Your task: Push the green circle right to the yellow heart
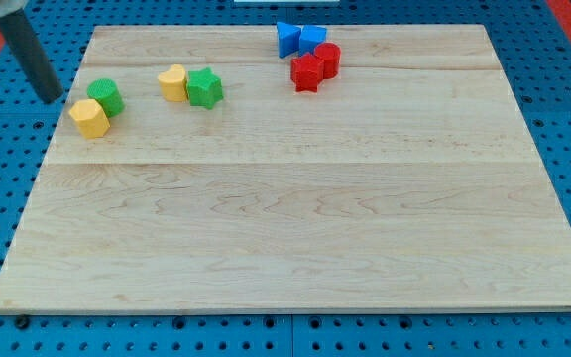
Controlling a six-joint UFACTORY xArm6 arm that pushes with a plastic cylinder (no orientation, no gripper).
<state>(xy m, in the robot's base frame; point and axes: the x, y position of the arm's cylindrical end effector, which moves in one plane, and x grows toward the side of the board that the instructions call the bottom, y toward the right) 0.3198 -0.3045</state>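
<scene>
The green circle sits just to the view's right of my tip, close but apart from it, and touches a yellow block that lies just below it toward the view's bottom. The yellow heart is further to the view's right of my tip, well beyond the circle, with a green star pressed against its far side.

I judge the push as not yet begun: a clear gap of board separates circle and heart, so the whole rightward travel is left. My tip is a bare rod (nothing on it opens or closes), and it stands at the board's left edge, well placed behind the circle.

Far off, toward the view's top right, two blue blocks and two red blocks cluster, out of the way.
</scene>
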